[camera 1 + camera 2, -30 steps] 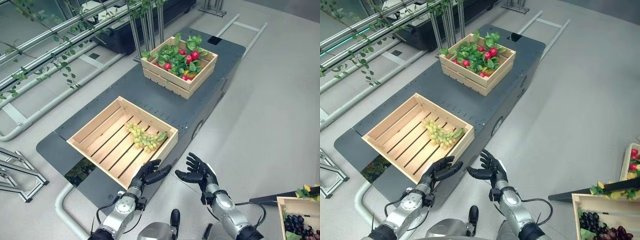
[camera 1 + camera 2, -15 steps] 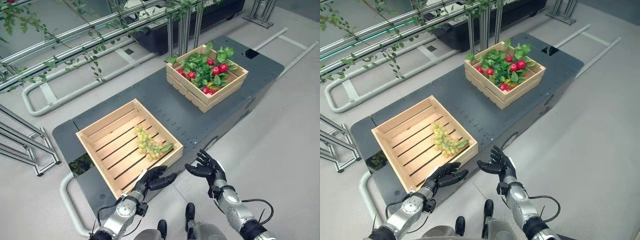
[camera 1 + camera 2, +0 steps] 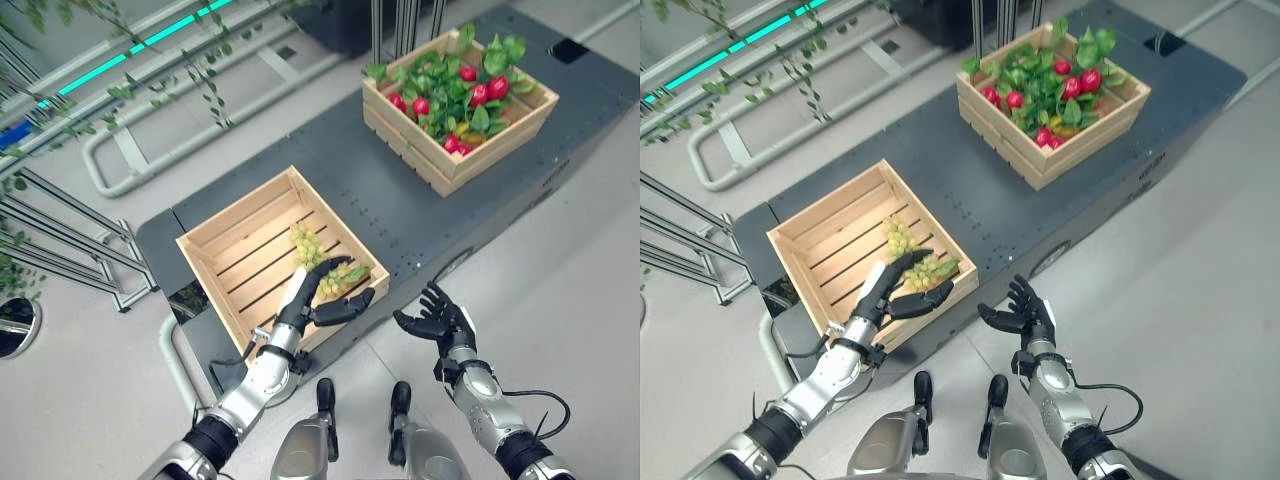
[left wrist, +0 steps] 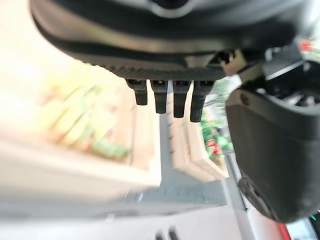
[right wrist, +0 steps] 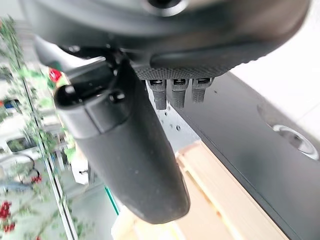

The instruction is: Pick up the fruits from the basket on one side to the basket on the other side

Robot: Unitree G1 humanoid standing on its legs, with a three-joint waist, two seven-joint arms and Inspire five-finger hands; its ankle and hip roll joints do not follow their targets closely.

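A bunch of green grapes [image 3: 308,243] lies in the near wooden crate [image 3: 245,266], toward its right corner. My left hand [image 3: 322,297] hovers over that corner, fingers straight and thumb spread, open, just above the lower end of the grapes and hiding part of them. In the left wrist view the grapes [image 4: 75,120] show as a blur to the left of the straight fingers [image 4: 165,97]. The far crate [image 3: 400,140] holds red fruits [image 3: 486,92] among green leaves. My right hand [image 3: 436,318] is open over the floor in front of the platform, holding nothing.
Both crates stand on a dark grey platform [image 3: 370,200]. A bent metal pipe frame [image 3: 130,165] and leafy vines [image 3: 205,85] lie behind on the left. A metal rack [image 3: 60,240] stands to the left of the near crate. Bare floor surrounds the platform.
The camera has shifted. My left hand has reached from the platform's front edge up over the near crate's corner, to above the grapes. The right hand stays in front of the platform.
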